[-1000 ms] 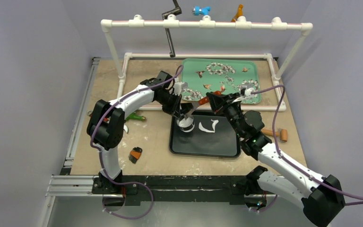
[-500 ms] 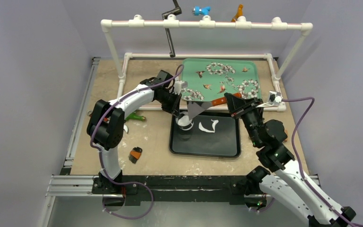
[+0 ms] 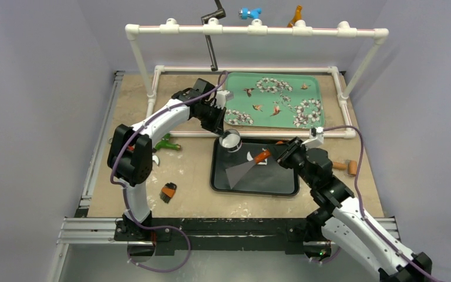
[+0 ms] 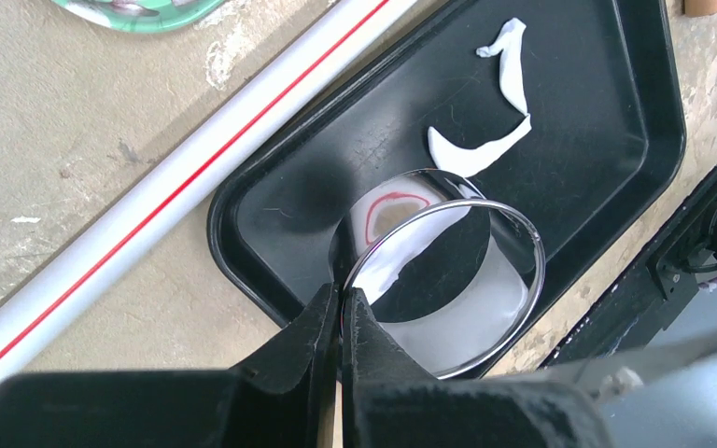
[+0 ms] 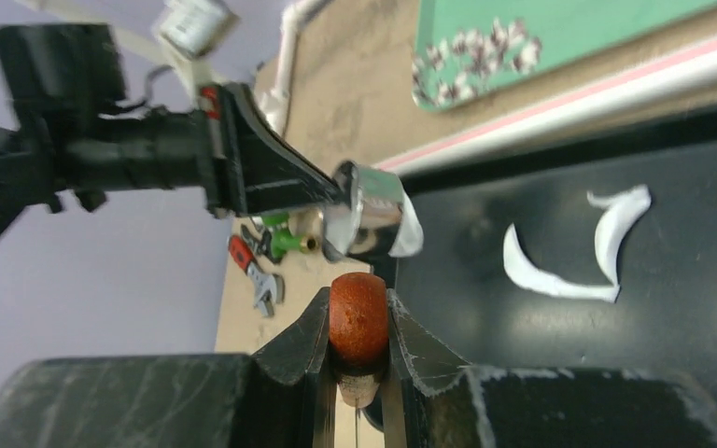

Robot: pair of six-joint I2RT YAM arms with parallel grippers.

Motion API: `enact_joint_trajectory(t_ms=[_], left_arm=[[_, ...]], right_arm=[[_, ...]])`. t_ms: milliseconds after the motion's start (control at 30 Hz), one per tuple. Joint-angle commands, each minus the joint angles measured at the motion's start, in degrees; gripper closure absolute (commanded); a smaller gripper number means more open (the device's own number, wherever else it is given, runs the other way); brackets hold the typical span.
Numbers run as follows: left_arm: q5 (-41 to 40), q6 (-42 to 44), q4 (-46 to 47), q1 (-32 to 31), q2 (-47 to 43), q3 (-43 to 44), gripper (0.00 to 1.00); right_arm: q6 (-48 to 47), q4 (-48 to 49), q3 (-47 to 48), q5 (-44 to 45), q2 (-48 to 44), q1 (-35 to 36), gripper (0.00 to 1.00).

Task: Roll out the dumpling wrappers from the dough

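Wrapper (image 4: 398,260) lifted inside ring cutter (image 3: 231,140); scraper (image 3: 245,168) lowered.

soft, even overhead light fills the top view; the desk (image 3: 191,167) is bright, with only faint shadows under the arms. in the left wrist view the metal ring cutter (image 4: 471,322) gleams with mirror reflections, while the left tool (image 4: 341,299) is dark and out of focus. the right wrist view is blurry, and the close orange handle (image 5: 358,317) looks soft.
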Motion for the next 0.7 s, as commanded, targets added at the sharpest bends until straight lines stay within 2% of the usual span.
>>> enact_joint_trajectory(t_ms=[0, 133, 300, 467, 667], left_arm=[[0.56, 0.87, -1.15, 0.39, -3.36, 1.64, 1.0], [1.39, 0.55, -0.38, 0.39, -6.02, -0.94, 1.0], [2.81, -0.43, 0.57, 0.3, -7.14, -3.43, 1.0], [2.67, -0.7, 2.04, 0.27, -6.86, -4.79, 1.0], [3.24, -0.99, 2.87, -0.22, -7.18, -6.14, 1.0]], right_arm=[[11.19, 14.86, -8.44, -9.62, 5.56, -2.97, 1.0], [15.53, 28.85, -12.69, -11.0, 12.12, -5.27, 1.0], [17.59, 35.3, -12.9, -10.56, 18.49, -5.47, 1.0], [19.44, 37.46, -13.43, -9.87, 20.73, -5.53, 1.0], [22.09, 35.99, -15.34, -3.89, 18.18, -6.34, 1.0]])
